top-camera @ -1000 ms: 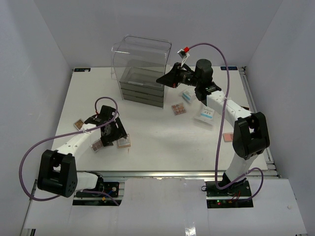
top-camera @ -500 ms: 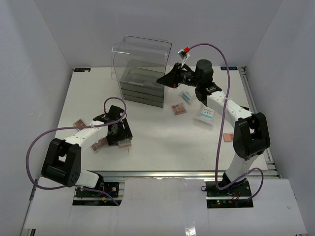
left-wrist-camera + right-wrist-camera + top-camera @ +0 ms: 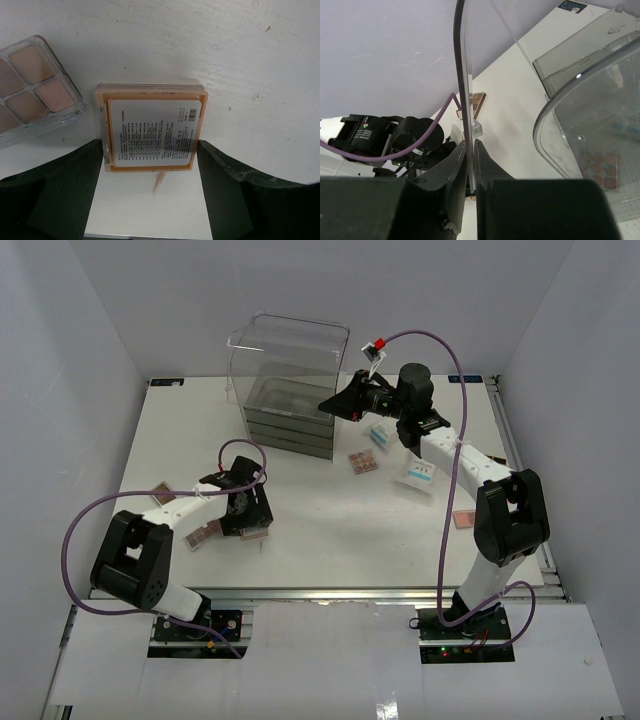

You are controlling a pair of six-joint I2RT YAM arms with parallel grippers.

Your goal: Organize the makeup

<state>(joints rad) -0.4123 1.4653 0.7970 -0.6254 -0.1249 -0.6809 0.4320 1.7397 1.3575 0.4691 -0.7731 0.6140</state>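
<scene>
Starting at the far left of the worktop (image 3: pixel 330 530), one small palette (image 3: pixel 160 492) lies alone near the edge, well apart from the rest. Next comes the left pincer (image 3: pixel 150 150), spread wide and set low, one finger on either side of the orange compact (image 3: pixel 151 131). The compact lies flat with its white printed label facing up. The fingers bracket it squarely, though I cannot tell from the wrist view whether either one touches it yet. I judge this stance is meant for a clean squeeze across its two straight sides. Just beside it, on the left of the wrist view, sits a clear palette of beige shades (image 3: pixel 30 85), close enough that a sloppy closure could nudge it.

In the middle stands the clear box (image 3: pixel 288 370) with its dark drawers (image 3: pixel 290 430) stacked at the bottom. The right pincer (image 3: pixel 330 403) is at its right edge, pressed together on a thin clear panel (image 3: pixel 462 75). That panel is probably part of the box's hood, though the plastic is hard to read. I take it this arm is steadying or opening the box so that makeup can go in.

Further right, the other makeup waits loose on the worktop: a brown palette (image 3: pixel 363 461), a blue-and-white packet (image 3: pixel 381 435), a larger packet (image 3: pixel 415 474), and a pink palette (image 3: pixel 463 518) near the right arm. I judge the sorting has most of its pieces left to do.
</scene>
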